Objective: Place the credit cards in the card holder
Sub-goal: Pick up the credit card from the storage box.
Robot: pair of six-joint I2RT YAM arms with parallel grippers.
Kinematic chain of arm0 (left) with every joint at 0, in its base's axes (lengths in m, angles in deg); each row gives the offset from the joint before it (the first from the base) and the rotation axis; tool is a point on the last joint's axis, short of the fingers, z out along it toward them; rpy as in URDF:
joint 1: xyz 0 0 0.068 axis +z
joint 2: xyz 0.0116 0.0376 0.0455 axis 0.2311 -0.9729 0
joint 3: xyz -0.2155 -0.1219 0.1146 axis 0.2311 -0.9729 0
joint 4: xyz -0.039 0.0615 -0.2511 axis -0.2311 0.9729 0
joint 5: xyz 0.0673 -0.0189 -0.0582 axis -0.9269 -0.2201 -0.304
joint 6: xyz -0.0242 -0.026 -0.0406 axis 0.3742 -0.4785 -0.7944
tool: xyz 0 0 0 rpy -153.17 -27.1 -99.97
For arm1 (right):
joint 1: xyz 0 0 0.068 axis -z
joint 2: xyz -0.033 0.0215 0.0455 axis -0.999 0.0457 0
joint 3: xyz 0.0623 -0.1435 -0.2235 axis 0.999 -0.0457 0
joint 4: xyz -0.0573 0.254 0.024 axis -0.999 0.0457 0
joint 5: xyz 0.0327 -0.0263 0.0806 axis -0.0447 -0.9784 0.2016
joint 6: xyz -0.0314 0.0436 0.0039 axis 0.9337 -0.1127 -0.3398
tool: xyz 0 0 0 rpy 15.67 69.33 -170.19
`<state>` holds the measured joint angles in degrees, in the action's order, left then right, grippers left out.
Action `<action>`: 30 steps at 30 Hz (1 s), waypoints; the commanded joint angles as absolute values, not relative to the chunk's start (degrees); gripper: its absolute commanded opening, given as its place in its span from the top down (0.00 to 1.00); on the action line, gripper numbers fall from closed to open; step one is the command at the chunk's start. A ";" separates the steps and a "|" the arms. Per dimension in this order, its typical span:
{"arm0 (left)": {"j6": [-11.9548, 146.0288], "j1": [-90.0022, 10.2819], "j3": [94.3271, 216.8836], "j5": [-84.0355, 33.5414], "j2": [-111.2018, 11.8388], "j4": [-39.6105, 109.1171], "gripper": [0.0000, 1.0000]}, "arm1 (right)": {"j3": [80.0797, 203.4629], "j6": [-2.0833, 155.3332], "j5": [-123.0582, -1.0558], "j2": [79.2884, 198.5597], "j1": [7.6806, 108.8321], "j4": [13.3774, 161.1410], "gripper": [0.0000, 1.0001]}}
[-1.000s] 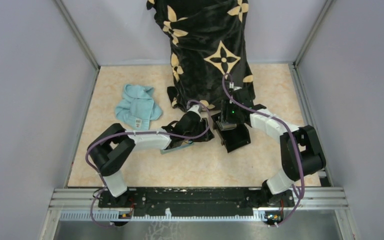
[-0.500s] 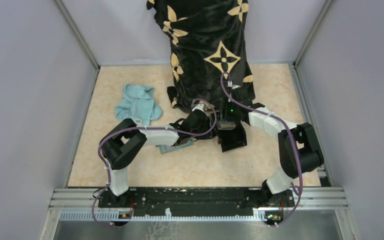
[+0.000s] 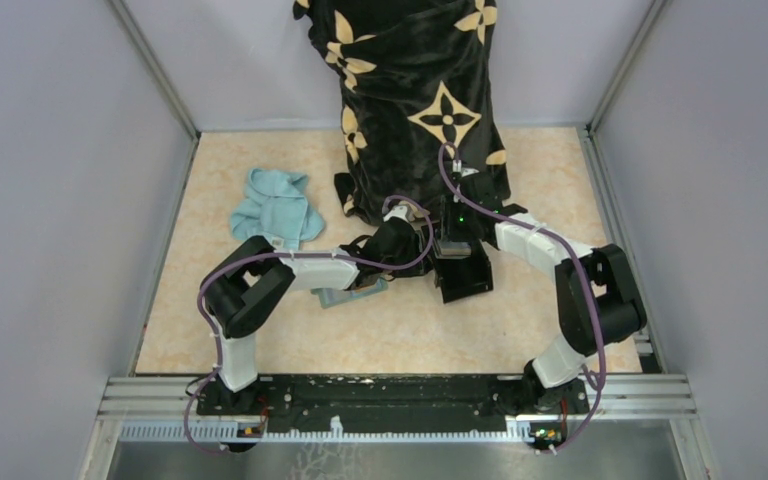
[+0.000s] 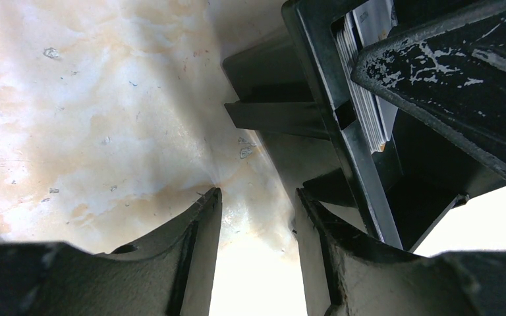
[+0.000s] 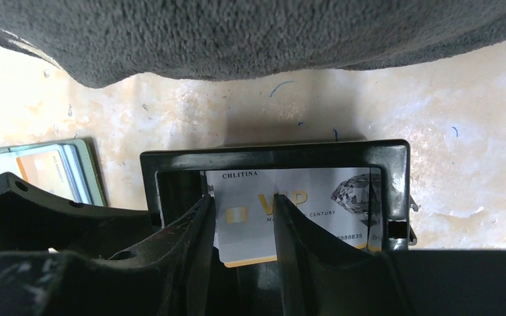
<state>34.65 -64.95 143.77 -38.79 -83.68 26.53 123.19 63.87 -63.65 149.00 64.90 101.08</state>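
Right claw hangs over the black box near the desk's centre, jaws apart astride a silvery credit card, nothing clamped. Left claw is also apart, empty. Such cards are likely light, stiff and slick: pinch across the faces at an exposed edge. Card holder, left of the box, contains an orange card.

the credit card looks glossy plastic, the box matt, the cloth fuzzy.
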 commanded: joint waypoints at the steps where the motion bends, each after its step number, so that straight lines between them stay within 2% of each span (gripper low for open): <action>1: 34.28 -64.76 145.99 -38.72 -84.30 24.78 0.48 | 123.73 63.05 -63.36 150.31 63.54 103.97 0.63; 30: 34.45 -64.25 146.01 -38.31 -84.34 24.56 0.49 | 124.80 64.01 -66.34 147.28 65.06 107.64 0.67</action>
